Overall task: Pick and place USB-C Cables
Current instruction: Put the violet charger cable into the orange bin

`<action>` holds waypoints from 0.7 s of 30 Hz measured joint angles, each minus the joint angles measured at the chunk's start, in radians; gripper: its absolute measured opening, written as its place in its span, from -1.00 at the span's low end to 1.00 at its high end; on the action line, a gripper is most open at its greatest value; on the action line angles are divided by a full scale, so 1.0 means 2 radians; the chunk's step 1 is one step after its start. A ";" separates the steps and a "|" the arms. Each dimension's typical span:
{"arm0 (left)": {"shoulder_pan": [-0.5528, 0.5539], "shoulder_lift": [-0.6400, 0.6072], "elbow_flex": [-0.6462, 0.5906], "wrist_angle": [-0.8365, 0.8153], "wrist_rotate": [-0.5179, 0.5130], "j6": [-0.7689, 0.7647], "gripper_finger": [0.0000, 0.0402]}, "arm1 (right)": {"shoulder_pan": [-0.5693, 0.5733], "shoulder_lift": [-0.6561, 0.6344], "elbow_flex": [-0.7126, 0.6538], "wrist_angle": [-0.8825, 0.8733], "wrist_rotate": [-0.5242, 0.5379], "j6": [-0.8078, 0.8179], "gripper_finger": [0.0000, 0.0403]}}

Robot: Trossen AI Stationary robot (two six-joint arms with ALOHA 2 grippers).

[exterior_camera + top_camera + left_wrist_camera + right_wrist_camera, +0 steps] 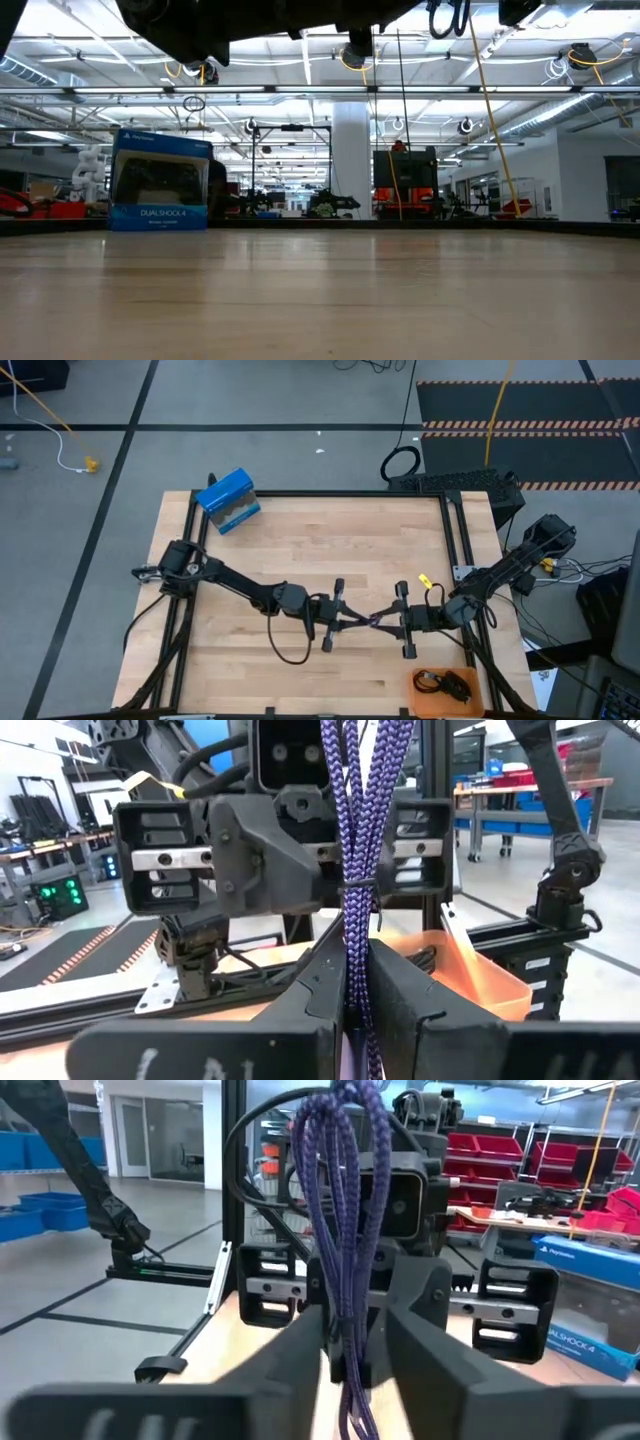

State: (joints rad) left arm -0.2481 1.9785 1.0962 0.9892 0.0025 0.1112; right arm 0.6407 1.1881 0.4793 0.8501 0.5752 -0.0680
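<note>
Both tools are meeting mid-table: I am clamping the left tool (331,616) on the purple cable and opening the right tool (403,620) around the same cable (366,620). The bundle is hanging between them, lifted off the table (330,540), its long axis running up and down. The orange bin (478,703), already holding dark cables, is sitting near the right arm, at the table's near right corner, so I am judging the right arm better placed to carry.
</note>
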 joint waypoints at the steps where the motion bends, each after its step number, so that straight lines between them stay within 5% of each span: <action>1: 0.000 0.000 0.000 0.000 0.000 0.000 -0.82 | 0.000 0.000 0.000 0.000 0.000 0.001 -0.41; 10: 0.001 0.000 0.000 0.000 -0.001 0.002 -0.82 | -0.001 0.000 0.000 0.012 0.000 0.010 0.04; 21: 0.001 0.000 0.000 0.001 -0.014 0.002 -0.82 | -0.022 0.018 0.000 0.058 -0.049 0.032 -0.19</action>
State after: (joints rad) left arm -0.2470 1.9793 1.0958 0.9909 -0.0261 0.1144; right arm 0.5962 1.2240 0.4793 0.9658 0.4764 -0.0042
